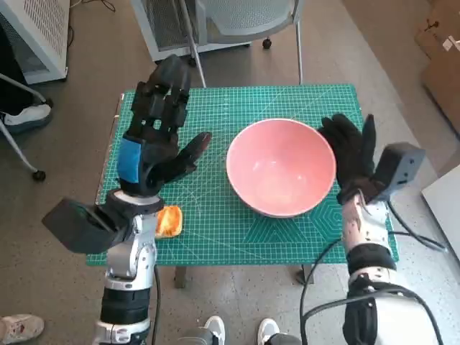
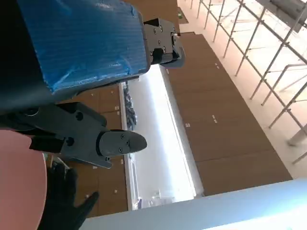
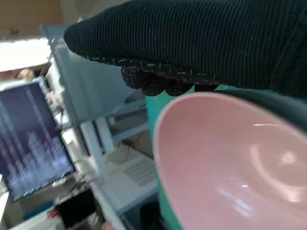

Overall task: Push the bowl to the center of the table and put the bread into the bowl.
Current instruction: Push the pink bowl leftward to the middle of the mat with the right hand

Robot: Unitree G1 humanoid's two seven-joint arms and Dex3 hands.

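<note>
A pink bowl [image 1: 282, 167] stands empty on the green mat [image 1: 215, 108], a little right of the middle. My right hand [image 1: 352, 154], in the black glove, is raised just beside the bowl's right rim with its fingers spread. The right wrist view shows the bowl [image 3: 230, 163] close under the glove [image 3: 201, 43]. A piece of bread [image 1: 169, 221] lies near the mat's front left edge, partly hidden behind my left forearm. My left hand [image 1: 158, 129] hovers raised over the left part of the mat, fingers spread, holding nothing. In the left wrist view the blue-taped hand [image 2: 81, 43] points up at the ceiling.
A chair base [image 1: 215, 29] stands just behind the table. A person's shoes [image 1: 237, 332] show at the front edge, another shoe [image 1: 25, 113] at the left. Cardboard boxes [image 1: 442, 50] lie at the right. The right wrist view shows a monitor [image 3: 29, 143] and shelves beyond the table.
</note>
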